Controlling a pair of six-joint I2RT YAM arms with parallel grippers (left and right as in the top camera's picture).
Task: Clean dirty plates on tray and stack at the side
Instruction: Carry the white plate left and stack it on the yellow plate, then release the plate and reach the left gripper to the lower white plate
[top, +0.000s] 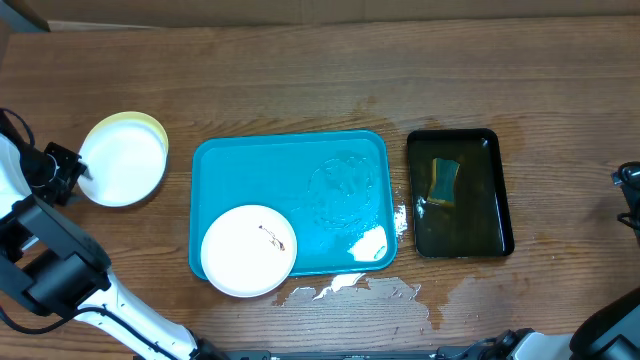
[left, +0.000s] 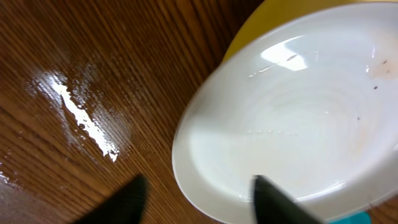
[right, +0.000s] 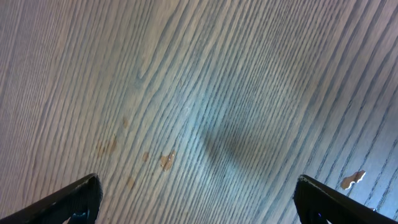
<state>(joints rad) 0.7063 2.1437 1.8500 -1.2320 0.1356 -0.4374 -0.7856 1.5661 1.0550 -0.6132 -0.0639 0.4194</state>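
Overhead: two plates (top: 122, 158) sit stacked on the counter (top: 300, 80) at 9 o'clock of the tray (top: 260, 170), so they look done. One smeared plate (top: 248, 250) lies at the tray's 7 o'clock. The sponge (top: 444, 181) soaks in the black tray (top: 500, 190) at 3 o'clock.

Left wrist: the left fingers (left: 273, 202) are partly open at the stack's rim.

Right wrist: the right fingers (right: 74, 199) are wide over bare counter.

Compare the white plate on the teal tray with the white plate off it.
The tray plate lies in the teal tray's near-left corner, overhanging its rim; the left white plate sits on a yellow plate on the table. The tray plate carries a dark smear; the left white plate shows only faint specks. Both are round, white, shallow and alike in size.
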